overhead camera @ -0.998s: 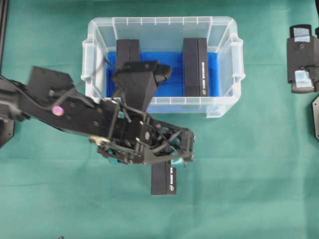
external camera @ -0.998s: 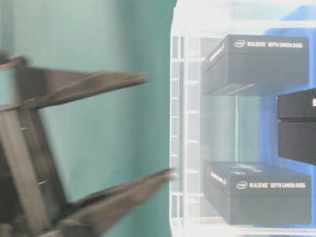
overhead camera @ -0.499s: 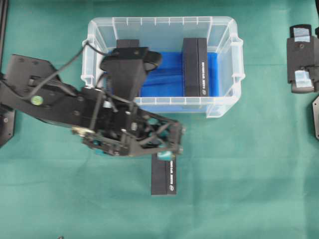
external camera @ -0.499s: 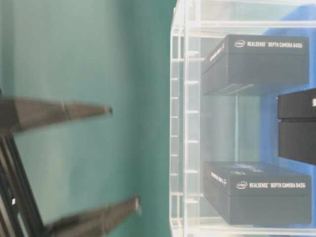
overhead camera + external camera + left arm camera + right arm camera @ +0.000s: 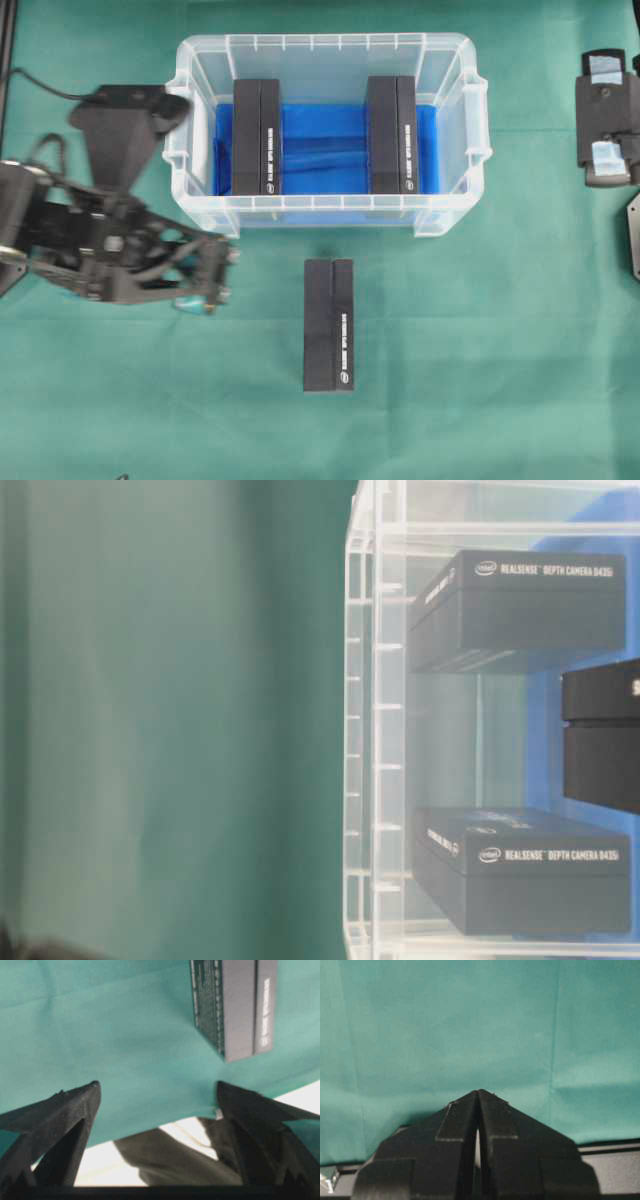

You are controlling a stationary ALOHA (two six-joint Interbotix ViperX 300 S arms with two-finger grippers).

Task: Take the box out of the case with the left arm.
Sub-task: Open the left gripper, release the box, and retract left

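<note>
Fingers (image 5: pixel 60 1110) apart from box (image 5: pixel 329 325)

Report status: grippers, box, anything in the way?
Left gripper open, empty. Right gripper shut. One box on the cloth outside the case; two more inside. Nothing blocking.

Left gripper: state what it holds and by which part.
Nothing. The left gripper has its jaws wide apart over bare green cloth, and the box lies on the cloth outside the case.
</note>
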